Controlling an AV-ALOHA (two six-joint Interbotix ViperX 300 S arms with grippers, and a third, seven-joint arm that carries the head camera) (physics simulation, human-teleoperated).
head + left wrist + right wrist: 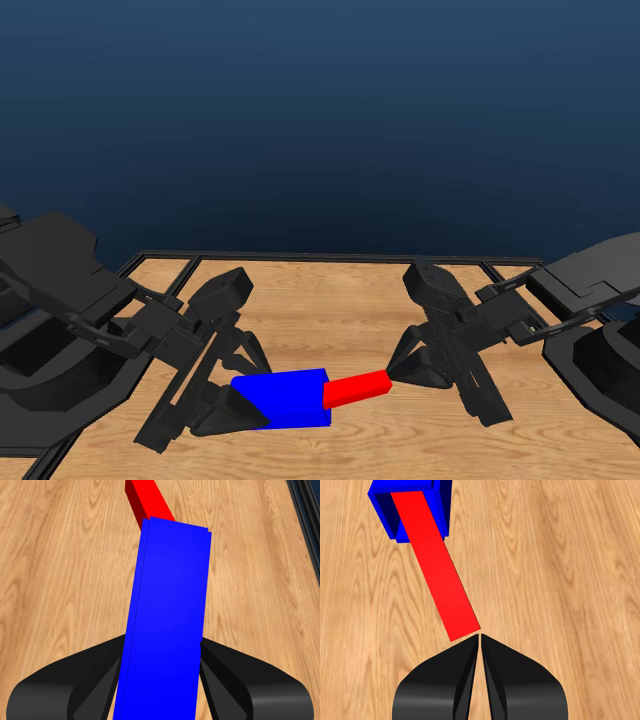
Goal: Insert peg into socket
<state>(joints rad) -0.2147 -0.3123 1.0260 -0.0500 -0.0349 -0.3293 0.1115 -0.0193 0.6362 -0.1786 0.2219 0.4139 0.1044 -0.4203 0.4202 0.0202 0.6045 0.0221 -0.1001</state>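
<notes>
While my left gripper (160,680) clamps the socket (285,397), the peg (356,388) sits partly inserted, and my right gripper (480,642) looks closed empty behind it.

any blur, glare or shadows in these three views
Head view: sharp, no glare; no cast shadow shows under the socket or peg, backdrop a flat dark blue. Left wrist view: crisp, the socket's face evenly lit, soft sheen on the black fingers. Right wrist view: crisp wood grain, no blur.
</notes>
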